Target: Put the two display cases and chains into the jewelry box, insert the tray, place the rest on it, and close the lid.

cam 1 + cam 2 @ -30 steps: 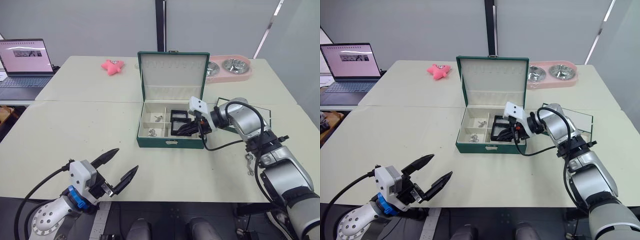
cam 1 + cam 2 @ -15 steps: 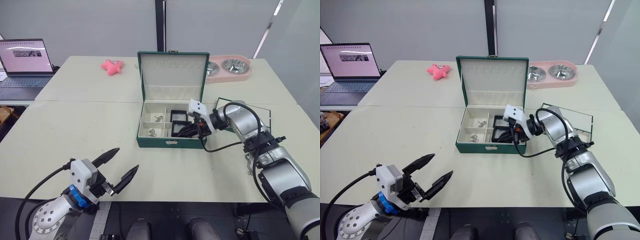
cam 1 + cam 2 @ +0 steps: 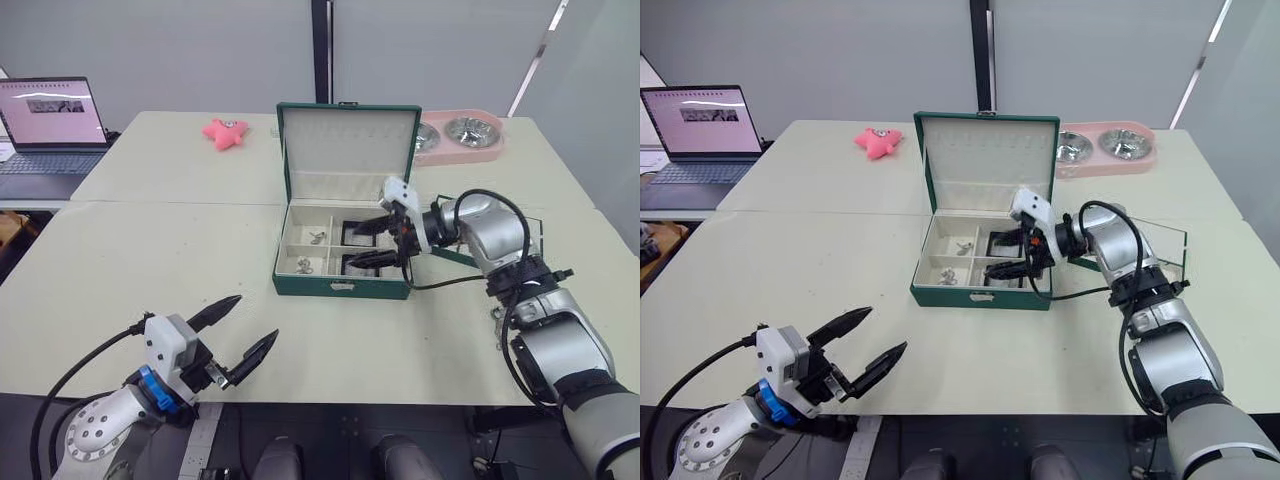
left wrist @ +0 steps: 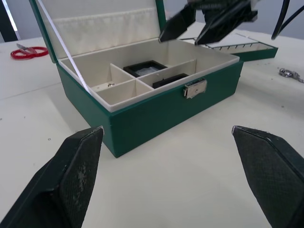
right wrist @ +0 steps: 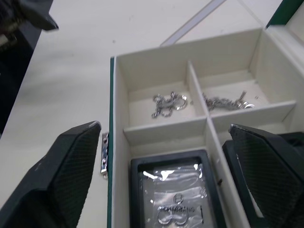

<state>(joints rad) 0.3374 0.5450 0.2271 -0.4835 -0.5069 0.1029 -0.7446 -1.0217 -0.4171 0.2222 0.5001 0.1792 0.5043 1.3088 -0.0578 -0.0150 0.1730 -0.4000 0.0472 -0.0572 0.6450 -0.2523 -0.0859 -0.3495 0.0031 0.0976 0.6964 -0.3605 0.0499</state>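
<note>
Right end effector (image 3: 378, 241) wide open, empty, above jewelry box (image 3: 342, 283)

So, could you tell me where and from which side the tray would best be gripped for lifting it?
Probably by its dark green rim, on the edge nearest the right gripper. The tray lies flat on the table beside the jewelry box, shallow and thin-walled, so coming from above, one finger inside a compartment and one outside, looks the surest pinch.

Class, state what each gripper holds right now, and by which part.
Nothing is held. The right gripper is open above the box; the left gripper is open over the table.
</note>
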